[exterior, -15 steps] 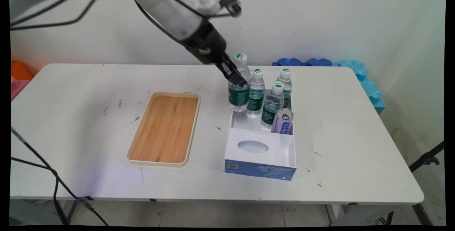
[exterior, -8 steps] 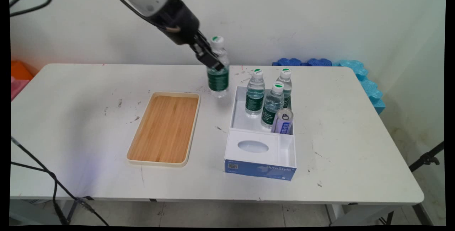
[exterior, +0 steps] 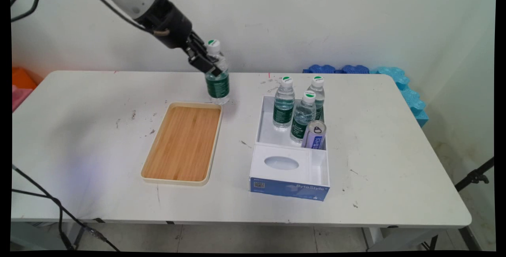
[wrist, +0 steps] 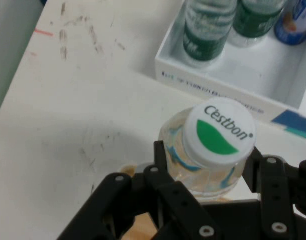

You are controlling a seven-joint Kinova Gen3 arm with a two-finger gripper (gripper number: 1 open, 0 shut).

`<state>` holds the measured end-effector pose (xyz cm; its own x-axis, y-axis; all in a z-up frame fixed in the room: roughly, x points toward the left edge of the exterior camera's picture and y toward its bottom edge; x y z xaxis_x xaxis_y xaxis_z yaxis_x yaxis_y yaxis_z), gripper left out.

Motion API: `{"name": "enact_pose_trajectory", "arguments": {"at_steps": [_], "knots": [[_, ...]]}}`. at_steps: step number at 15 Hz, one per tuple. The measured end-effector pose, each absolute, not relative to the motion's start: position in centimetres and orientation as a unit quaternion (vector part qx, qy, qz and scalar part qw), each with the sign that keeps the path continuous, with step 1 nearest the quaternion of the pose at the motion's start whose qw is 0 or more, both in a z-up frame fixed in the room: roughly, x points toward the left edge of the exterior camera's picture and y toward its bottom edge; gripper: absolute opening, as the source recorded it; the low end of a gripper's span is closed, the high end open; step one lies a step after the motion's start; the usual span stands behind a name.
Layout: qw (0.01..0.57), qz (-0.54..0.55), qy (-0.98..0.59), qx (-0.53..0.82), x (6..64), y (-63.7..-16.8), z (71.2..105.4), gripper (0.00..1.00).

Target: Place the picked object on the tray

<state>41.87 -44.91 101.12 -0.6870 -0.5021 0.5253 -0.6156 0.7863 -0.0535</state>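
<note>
The gripper (exterior: 205, 62) reaches down from the upper left and its fingers (wrist: 160, 152) are clamped on the shoulder of a water bottle (exterior: 217, 85), just under the white cap with its green mark. In the hand view the two fingers sit on either side of the clear plastic below the cap, pressed against it.

The bottle is close to upright, its top leaning slightly towards the arm. Its base is at the far right corner of the wooden tray (exterior: 193, 104). It looks lifted a little clear of the table (exterior: 79, 102), but whether the base touches the tray's rim cannot be told from here. The tray's wooden floor has nothing on it.

To the right, apart from the held bottle, stands a white box with a blue front (exterior: 290, 189). Its far part holds three more bottles (exterior: 284, 106), upright and close together, with a can (exterior: 314, 134) leaning just in front of them. The near part of the box is covered by a white panel with an oval opening (exterior: 281, 163). The gap between the held bottle and the box is bare table
</note>
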Motion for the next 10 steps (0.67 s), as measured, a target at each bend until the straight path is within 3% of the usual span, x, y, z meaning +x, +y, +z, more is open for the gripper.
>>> {"name": "enact_pose_trajectory", "arguments": {"at_steps": [10], "knots": [[0.231, 0.115, -0.916, 0.308, 45.9, -45.5, 95.3, 0.00]]}}
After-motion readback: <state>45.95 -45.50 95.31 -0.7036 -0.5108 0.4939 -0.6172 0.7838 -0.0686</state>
